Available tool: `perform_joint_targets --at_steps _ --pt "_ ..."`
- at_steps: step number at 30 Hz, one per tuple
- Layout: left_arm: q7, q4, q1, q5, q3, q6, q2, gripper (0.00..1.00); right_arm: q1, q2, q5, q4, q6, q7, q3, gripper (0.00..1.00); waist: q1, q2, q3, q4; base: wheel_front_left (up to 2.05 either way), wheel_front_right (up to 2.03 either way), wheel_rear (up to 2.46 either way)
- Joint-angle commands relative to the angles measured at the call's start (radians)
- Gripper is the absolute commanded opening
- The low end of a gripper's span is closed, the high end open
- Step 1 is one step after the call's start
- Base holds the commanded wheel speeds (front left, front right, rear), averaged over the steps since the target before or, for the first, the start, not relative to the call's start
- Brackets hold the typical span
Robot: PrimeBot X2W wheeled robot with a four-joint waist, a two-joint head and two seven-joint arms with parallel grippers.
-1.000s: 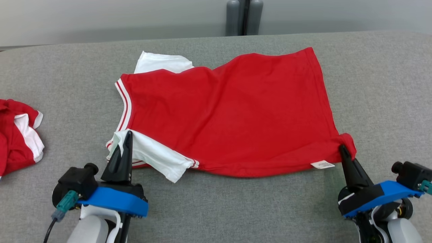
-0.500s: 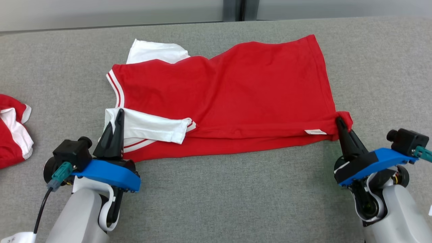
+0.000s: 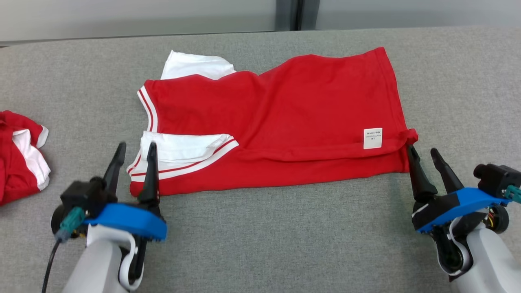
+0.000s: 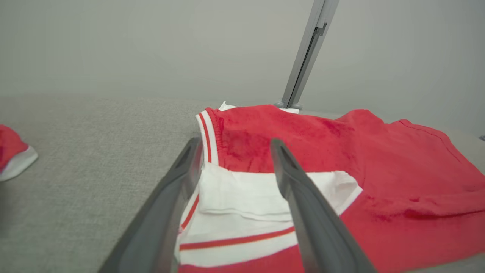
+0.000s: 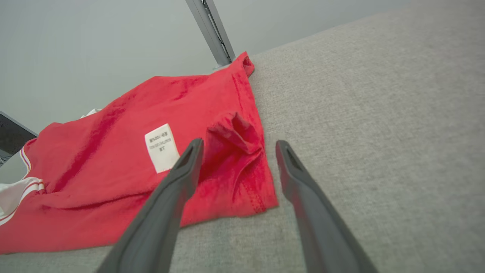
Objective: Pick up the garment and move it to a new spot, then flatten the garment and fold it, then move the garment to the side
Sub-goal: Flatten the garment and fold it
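Note:
The garment (image 3: pixel 276 118) is a red shirt with white sleeves and striped trim, lying on the grey table with its near edge folded over onto itself; a white care label (image 3: pixel 373 138) faces up. My left gripper (image 3: pixel 135 148) stands open at the shirt's near left corner, its fingers straddling the white sleeve (image 4: pixel 242 197). At the near right corner my right gripper (image 3: pixel 423 152) is open too, with the bunched red hem corner (image 5: pixel 237 132) just beyond its fingertips. Neither gripper holds cloth.
Another red and white garment (image 3: pixel 20 158) lies crumpled at the table's left edge. A grey post (image 3: pixel 296 14) stands behind the table's far edge. Bare grey felt (image 3: pixel 285 244) stretches between my two arms in front.
Both grippers have opened and let go of the shirt's near corners. The near edge now lies folded over the body, with the care label turned up.

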Motion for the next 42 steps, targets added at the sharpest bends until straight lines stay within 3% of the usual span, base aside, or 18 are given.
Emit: perform_joint_targets --at_steps 1,10,24,25,26,27,28,35,42 --pt "-0.005 -0.005 0.023 0.006 0.007 0.003 0.000 1.00 0.013 -0.015 -0.010 0.004 0.000 -0.006 0.004 1.00 0.0000 -0.0001 -0.004 0.000 0.00 0.00 0.00" --pt "-0.005 0.049 0.106 0.021 0.007 -0.002 0.001 1.00 -0.013 -0.025 -0.064 0.062 0.000 0.005 0.023 1.00 0.0000 -0.0001 -0.006 0.008 0.00 0.00 0.00" --pt "-0.003 0.210 0.019 0.008 -0.034 -0.012 -0.017 1.00 -0.092 -0.017 -0.114 0.233 0.000 -0.031 0.075 1.00 0.0000 -0.0001 0.014 0.014 0.00 0.00 0.00" --pt "-0.003 0.219 0.012 0.002 -0.037 -0.013 -0.021 0.98 -0.098 -0.015 -0.112 0.242 0.000 -0.035 0.080 0.87 0.0000 -0.0001 0.016 0.013 0.00 0.00 0.00" --pt "-0.002 0.230 0.004 -0.002 -0.040 -0.015 -0.023 0.49 -0.105 -0.013 -0.108 0.252 0.000 -0.039 0.086 0.56 0.0000 -0.0001 0.017 0.012 0.00 0.00 0.00" --pt "-0.001 0.238 -0.003 -0.005 -0.043 -0.016 -0.023 0.27 -0.111 -0.009 -0.100 0.257 0.000 -0.043 0.093 0.15 0.0000 -0.0001 0.017 0.012 0.00 0.00 0.00" --pt "-0.001 0.244 -0.009 -0.006 -0.046 -0.016 -0.024 0.00 -0.116 -0.006 -0.091 0.262 0.000 -0.050 0.098 0.00 0.0000 -0.0001 0.018 0.011 0.00 0.00 0.00" --pt "-0.003 0.179 0.017 -0.006 -0.016 -0.020 -0.033 0.00 -0.104 -0.021 -0.039 0.270 0.000 -0.098 0.129 0.00 0.0000 -0.0001 -0.016 0.013 0.00 0.00 0.00" --pt "-0.003 0.064 0.140 -0.003 0.033 -0.019 -0.051 0.00 0.003 -0.036 0.030 0.194 0.000 -0.116 0.142 0.00 0.0000 -0.0001 -0.088 0.021 0.00 0.00 0.00"
